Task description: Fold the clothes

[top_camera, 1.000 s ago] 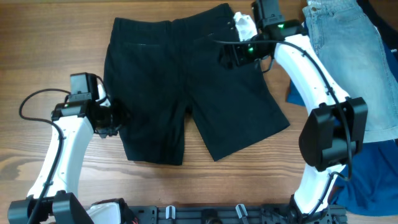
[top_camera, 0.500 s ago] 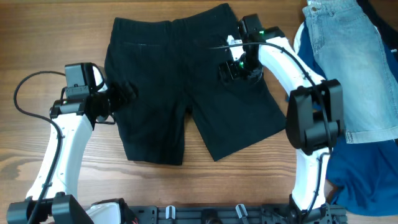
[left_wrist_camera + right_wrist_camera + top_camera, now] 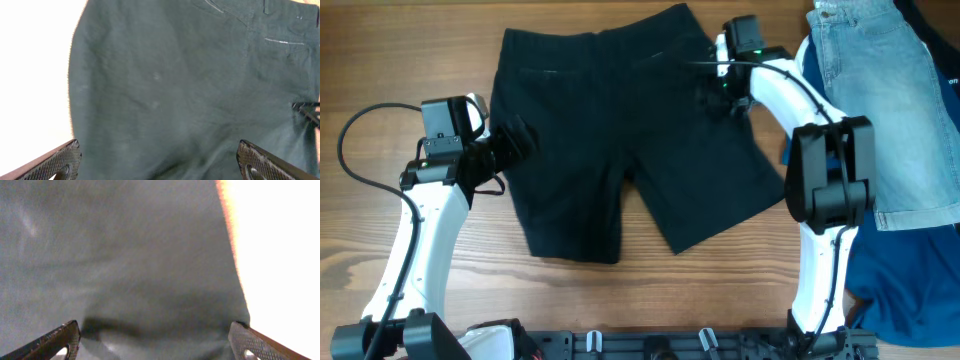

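The clothes, a pair of black shorts (image 3: 620,130), lie spread flat on the wooden table, waistband at the far side and both legs pointing toward me. My left gripper (image 3: 517,140) hovers over the left leg's outer edge, open, with only black fabric (image 3: 190,90) between its fingertips (image 3: 59,161). My right gripper (image 3: 716,96) is over the shorts' right side below the waistband. It is open too, and the dark cloth (image 3: 125,255) and its right edge lie under the jaws. Neither gripper holds anything.
Light blue denim shorts (image 3: 880,100) lie at the far right, with a dark blue garment (image 3: 910,285) below them. The right arm's elbow (image 3: 830,185) stands between these and the black shorts. A rail (image 3: 650,345) runs along the table's front edge.
My left gripper has opened and moved away from me along the shorts' left edge. The right gripper has shifted over the right side, and the white patch near the waistband corner still shows.
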